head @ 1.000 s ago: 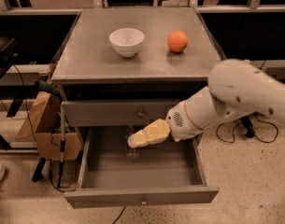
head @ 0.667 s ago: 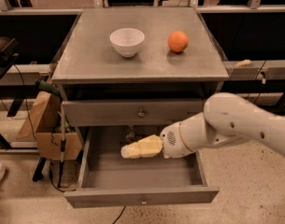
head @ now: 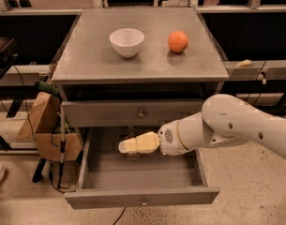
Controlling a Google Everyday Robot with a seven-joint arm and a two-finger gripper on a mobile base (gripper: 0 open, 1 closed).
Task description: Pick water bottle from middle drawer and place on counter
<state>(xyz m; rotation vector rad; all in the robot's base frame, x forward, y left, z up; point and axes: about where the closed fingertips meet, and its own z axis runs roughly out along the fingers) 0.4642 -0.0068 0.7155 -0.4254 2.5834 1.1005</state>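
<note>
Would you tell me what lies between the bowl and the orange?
Only bare counter, in the camera view; the gripper hangs over the open middle drawer.

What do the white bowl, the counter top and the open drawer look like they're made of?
Bowl: likely glazed ceramic or hard plastic; smooth, white, faint sheen. Counter: seemingly metal, dull grey with a thin edge. Middle drawer: matching matte grey sheet metal, small round knob. The tool hangs over that drawer's interior, toward its back.
</note>
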